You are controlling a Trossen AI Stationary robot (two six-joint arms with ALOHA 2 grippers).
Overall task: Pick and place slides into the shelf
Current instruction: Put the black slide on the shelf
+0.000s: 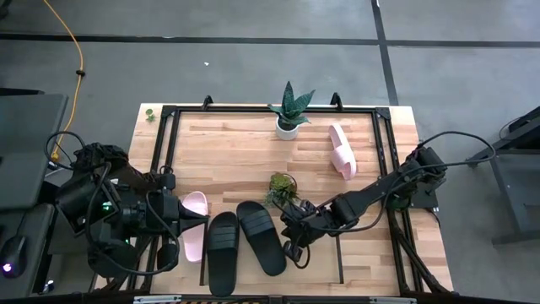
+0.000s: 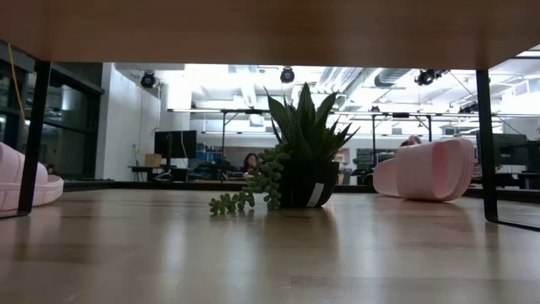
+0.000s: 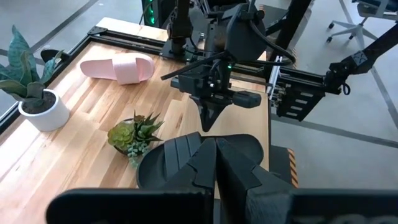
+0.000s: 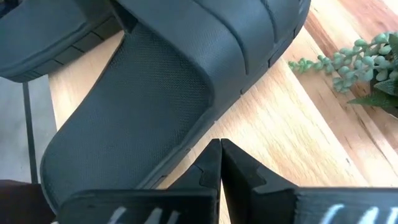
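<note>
Two black slides (image 1: 222,252) (image 1: 261,236) lie side by side on the light-wood shelf (image 1: 321,266) between its thin black side panels (image 1: 340,257) at the table's near edge. One pink slide (image 1: 194,236) lies just left of the shelf, and the other pink slide (image 1: 341,150) lies far right on the table. My left gripper (image 1: 205,221) is shut. My right gripper (image 4: 219,152) is shut and hovers beside the right black slide's sole edge (image 4: 186,124); a strip of wood shows between them. My left gripper slants down from the table's left, and its shut tips point at the left black slide beside the strap (image 3: 186,149). My own fingers hide the place where they would meet, so I cannot tell whether they touch it.
A succulent in a dark pot (image 1: 283,187) stands just beyond the black slides, close to my right gripper. A spiky plant in a white pot (image 1: 291,114) stands at the far edge. The tabletop's black frame (image 1: 160,152) runs around the work area. Bare wood lies mid-table.
</note>
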